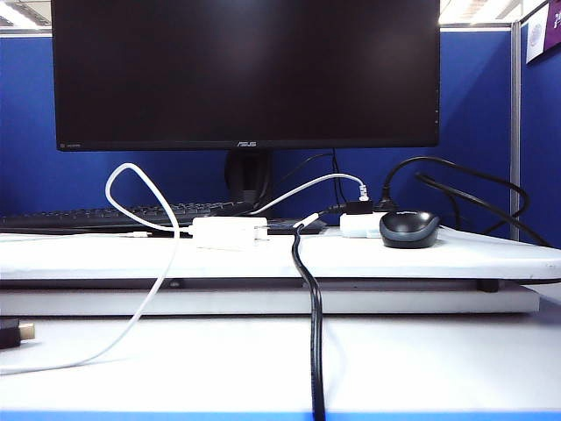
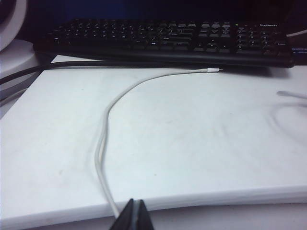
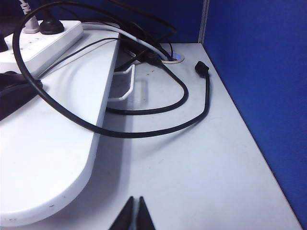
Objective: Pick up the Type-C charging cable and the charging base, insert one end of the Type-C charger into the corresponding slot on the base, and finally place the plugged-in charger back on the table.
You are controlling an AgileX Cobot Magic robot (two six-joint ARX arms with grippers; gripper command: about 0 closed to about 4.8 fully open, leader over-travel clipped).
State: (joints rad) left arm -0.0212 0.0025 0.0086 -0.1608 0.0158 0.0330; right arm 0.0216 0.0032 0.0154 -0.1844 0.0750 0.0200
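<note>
Blue partition walls (image 1: 44, 167) close off the back of the desk, and a big dark monitor (image 1: 245, 70) fills the upper half of the exterior view. Below it the table (image 1: 421, 259), a wide white slab with a rounded front edge, stretches across the middle of the frame, raised above a lower white surface (image 1: 438, 368) with a blue front edge. A black keyboard (image 1: 114, 217) lies at the left on the back part of the slab. A thick black cable (image 1: 314, 333) runs from the centre of the slab down to the bottom of the frame. The Type-C charging cable (image 1: 153, 298) loops up at the left, then hangs over the slab's front edge toward the lower left; in the left wrist view its small plug (image 2: 213, 70) rests on the slab just in front of the keyboard. The charging base (image 1: 228, 232) sits on the slab just left of centre. A grey mouse (image 1: 409, 229) rests at right of centre, touching a small white box (image 1: 362, 224) with black plugs.

The left gripper (image 2: 134, 215) shows at the bottom edge of its wrist view, fingers pressed together, empty, just before the slab's edge. The right gripper (image 3: 134, 214) is likewise pressed together and empty, over the lower surface.
</note>
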